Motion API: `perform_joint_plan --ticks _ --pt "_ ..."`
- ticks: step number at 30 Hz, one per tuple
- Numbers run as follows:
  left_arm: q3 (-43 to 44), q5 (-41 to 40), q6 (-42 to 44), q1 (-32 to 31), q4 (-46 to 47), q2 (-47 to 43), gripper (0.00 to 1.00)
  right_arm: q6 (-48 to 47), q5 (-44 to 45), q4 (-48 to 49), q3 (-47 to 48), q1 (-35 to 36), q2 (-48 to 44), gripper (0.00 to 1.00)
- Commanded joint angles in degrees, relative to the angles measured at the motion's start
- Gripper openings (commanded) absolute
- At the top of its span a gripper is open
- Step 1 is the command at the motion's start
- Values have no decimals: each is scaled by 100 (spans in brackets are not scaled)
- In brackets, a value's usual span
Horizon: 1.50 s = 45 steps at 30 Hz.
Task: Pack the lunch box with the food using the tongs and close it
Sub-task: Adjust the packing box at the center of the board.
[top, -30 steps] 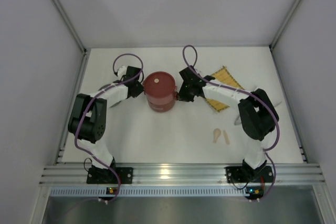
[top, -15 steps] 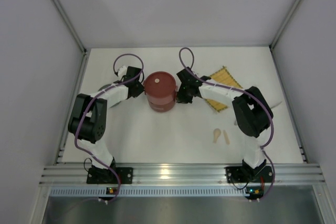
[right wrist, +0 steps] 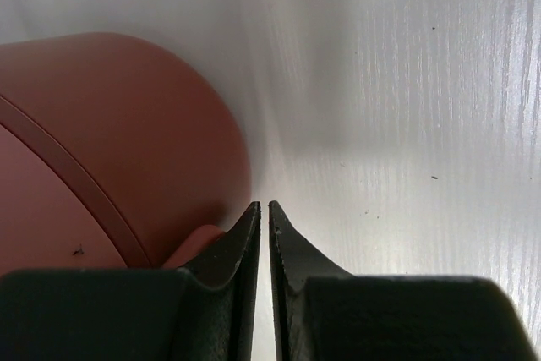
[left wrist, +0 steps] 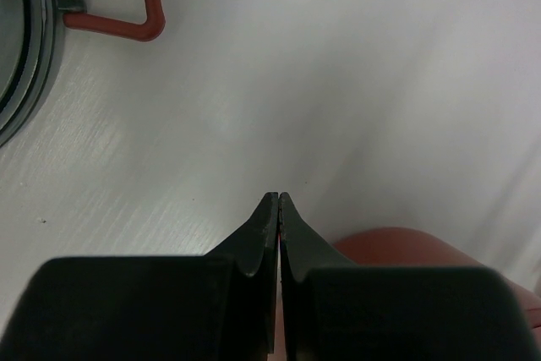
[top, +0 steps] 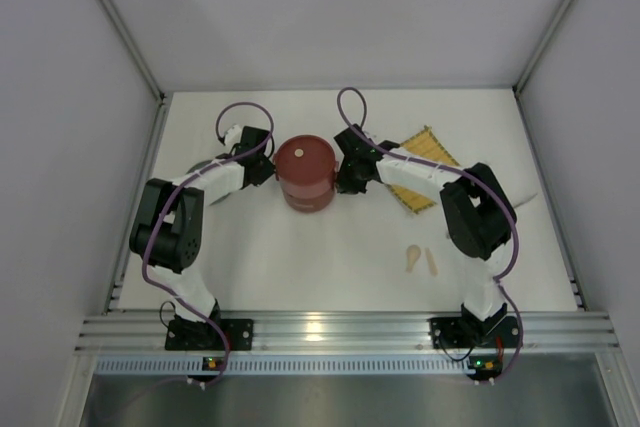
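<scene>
The dark-red lunch box point(top: 305, 182) stands stacked and lidded at mid table, a small cream spot on its lid. My left gripper point(top: 269, 173) is against its left side, jaws pressed together; only a thin red line shows in the seam, and the box wall point(left wrist: 397, 247) is just below right. My right gripper point(top: 341, 183) is at the box's right side, shut with a hairline gap showing bare table, the box point(right wrist: 110, 141) and its small handle just left of the fingers. A grey tip of the tongs point(top: 527, 198) pokes out from under my right arm. No food shows.
A yellow woven mat point(top: 436, 146) lies behind my right forearm. Two small beige sticks point(top: 421, 260) lie in front of it. A steel-rimmed round part with a red wire handle point(left wrist: 118, 23) sits on the table beyond my left gripper. White walls close in on three sides.
My right arm's elbow has swung left and its gripper has edged closer to the box. The left gripper has stayed shut. The lunch box has stayed in place.
</scene>
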Motion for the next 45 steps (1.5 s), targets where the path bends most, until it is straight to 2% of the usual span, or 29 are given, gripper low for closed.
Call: perform_joint_plan --ticks 1,7,13,19,24,31,45 --pt "1 270 30 -177 233 -134 2 -59 -82 326 250 118 -95 8" --pt "-34 288 -5 -177 285 -142 2 -85 -249 580 -50 -14 -324 5" --pt "-69 367 -31 -177 338 -134 2 -155 -881 1248 -111 -23 -315 0" --pt "10 437 -5 -212 364 -64 2 -402 -1321 1468 170 65 -95 0" --pt "107 472 39 -300 312 24 2 -586 -1830 2030 100 65 -60 0" --pt "89 394 -31 -458 312 42 2 -604 -2059 2321 205 92 -8 0" --pt "63 77 -216 -1056 268 121 1 -270 -2025 2049 1127 65 458 0"
